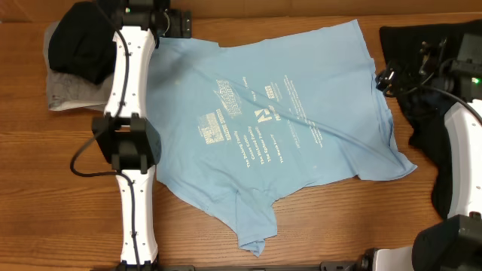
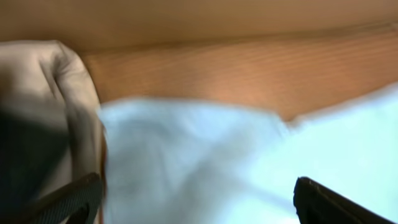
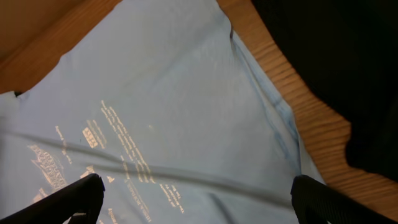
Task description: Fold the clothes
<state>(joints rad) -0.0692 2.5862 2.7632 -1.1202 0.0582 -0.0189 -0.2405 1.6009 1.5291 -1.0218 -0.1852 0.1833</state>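
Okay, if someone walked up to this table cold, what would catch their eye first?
The light blue T-shirt dominates, spread print-up but rumpled across the middle of the wooden table. Next come the dark heaps flanking it: a black garment at the right edge, and a black cloth on a grey cloth at the far-left corner. The left gripper hangs open over the shirt beside that pile.

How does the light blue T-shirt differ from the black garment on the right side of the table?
The light blue T-shirt carries white print; the black garment looks plain. The T-shirt lies spread out, mostly flat with a few creases, while the black garment is bunched up. The T-shirt fills the middle of the table; the black garment sits at its right edge. Both are soft cloth resting on the wood.
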